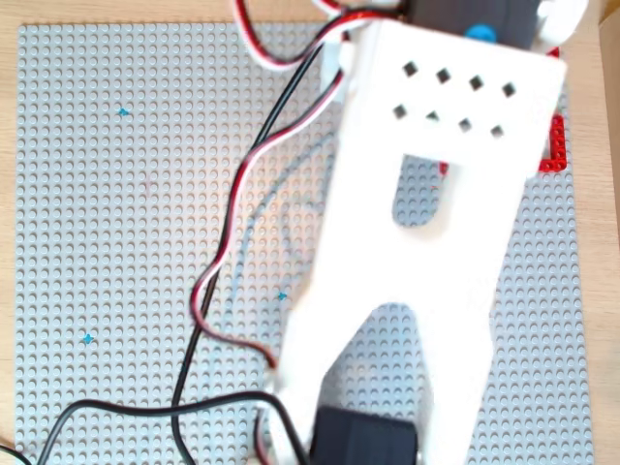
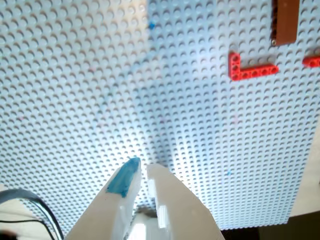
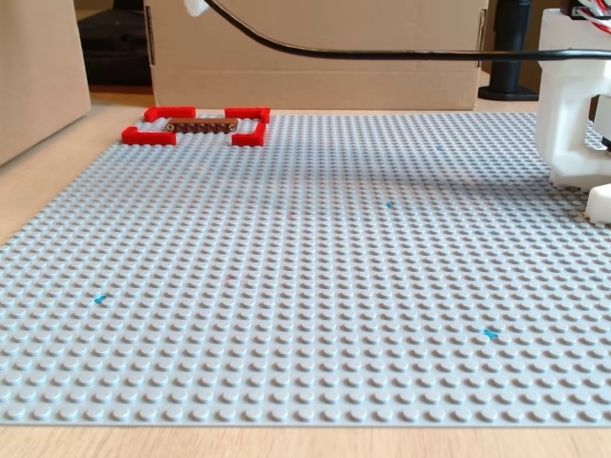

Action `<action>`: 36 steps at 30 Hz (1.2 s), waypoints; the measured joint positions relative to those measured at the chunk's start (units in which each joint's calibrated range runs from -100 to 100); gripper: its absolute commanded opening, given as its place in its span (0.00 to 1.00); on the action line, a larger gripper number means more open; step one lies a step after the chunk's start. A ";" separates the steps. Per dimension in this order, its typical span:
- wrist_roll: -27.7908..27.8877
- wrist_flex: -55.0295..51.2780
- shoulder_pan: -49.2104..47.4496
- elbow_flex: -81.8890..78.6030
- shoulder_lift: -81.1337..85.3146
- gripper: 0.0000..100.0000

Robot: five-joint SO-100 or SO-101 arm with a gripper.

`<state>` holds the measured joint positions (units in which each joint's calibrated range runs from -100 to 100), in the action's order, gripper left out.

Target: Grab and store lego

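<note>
Hovering above the grey baseplate [image 2: 90, 90], the pincer [image 2: 141, 169] is pressed together, empty, well apart from the lego [image 2: 285, 21].

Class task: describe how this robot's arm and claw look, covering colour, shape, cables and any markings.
The arm is white plastic, a broad forked plate with two rows of small dark holes. Red, white and black cables trail beside it, and a black block sits at its lower end. In the wrist view, the claw has two pale tapered fingers, one tipped with blue.
</note>
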<state>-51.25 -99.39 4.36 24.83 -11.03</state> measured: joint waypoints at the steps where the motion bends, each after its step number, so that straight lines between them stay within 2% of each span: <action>1: -0.77 0.00 -0.45 -6.31 4.21 0.01; 6: -1.90 1.38 -0.52 -25.69 18.18 0.02; 13: -1.95 8.73 -0.82 -53.72 43.18 0.02; 22: -1.70 9.60 -0.74 -80.04 72.81 0.02; 25: -1.70 9.51 -0.74 -84.54 78.20 0.02; 29: -1.49 4.24 -0.74 -93.20 94.95 0.01; 32: -1.03 5.02 -2.23 -95.81 104.63 0.01; 36: -2.05 5.79 -4.25 -98.06 108.84 0.01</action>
<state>-53.30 -93.60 0.11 -73.23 97.81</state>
